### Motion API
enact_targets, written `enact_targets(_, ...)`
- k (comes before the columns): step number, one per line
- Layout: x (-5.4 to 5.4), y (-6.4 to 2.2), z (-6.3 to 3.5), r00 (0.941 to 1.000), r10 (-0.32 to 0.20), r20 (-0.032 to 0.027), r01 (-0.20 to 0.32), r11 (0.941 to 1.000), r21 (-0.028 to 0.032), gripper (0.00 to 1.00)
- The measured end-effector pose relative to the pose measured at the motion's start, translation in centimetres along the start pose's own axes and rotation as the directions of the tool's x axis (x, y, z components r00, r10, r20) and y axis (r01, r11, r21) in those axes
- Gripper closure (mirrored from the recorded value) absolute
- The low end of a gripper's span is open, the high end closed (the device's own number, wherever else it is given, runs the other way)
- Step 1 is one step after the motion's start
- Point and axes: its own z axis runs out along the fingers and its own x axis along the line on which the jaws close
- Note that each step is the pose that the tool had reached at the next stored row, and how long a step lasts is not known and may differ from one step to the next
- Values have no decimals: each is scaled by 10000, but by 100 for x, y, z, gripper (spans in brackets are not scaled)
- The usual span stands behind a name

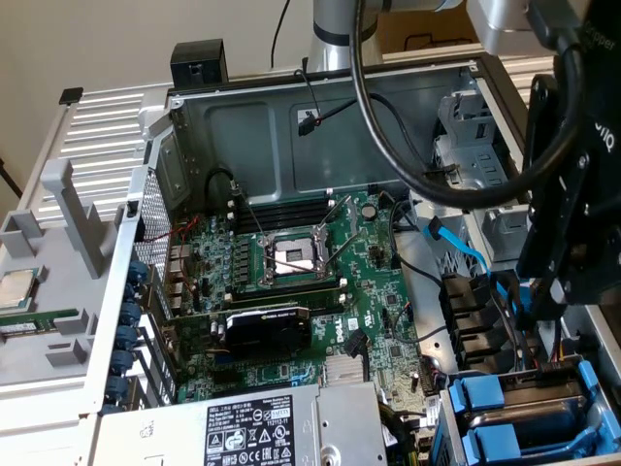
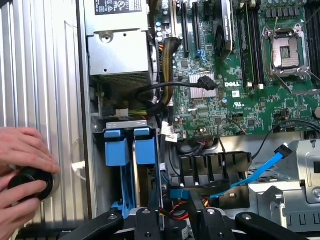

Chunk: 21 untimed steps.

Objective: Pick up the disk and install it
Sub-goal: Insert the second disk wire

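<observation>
Beside the power-supply box, inside the open case, the disk sits edge-up in its blue carrier bay. Gripper hovers over that bay holding nothing; finger spread cannot be determined. A person's hand grips a black knob outside the case.

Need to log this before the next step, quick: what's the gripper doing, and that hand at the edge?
Gripper: over the blue drive carriers; whether it's open or shut cannot be told.
Person's hand: resting on a black round knob outside the case.

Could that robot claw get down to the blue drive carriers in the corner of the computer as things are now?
Probably yes. The gripper hangs just above the blue drive carriers, whose tops look uncovered; only loose cables and a blue cable lie nearby.
</observation>
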Motion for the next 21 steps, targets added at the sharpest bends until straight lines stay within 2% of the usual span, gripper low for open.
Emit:
enact_targets(7, -18, 17, 101, 10000, 10, -69, -10, 10000, -18, 64)
enact_targets(17, -23, 23, 158, 9999, 26, -109, -28, 9999, -150, 64)
enact_targets(21, -23, 22, 159, 9999, 26, -109, -28, 9999, -158, 64)
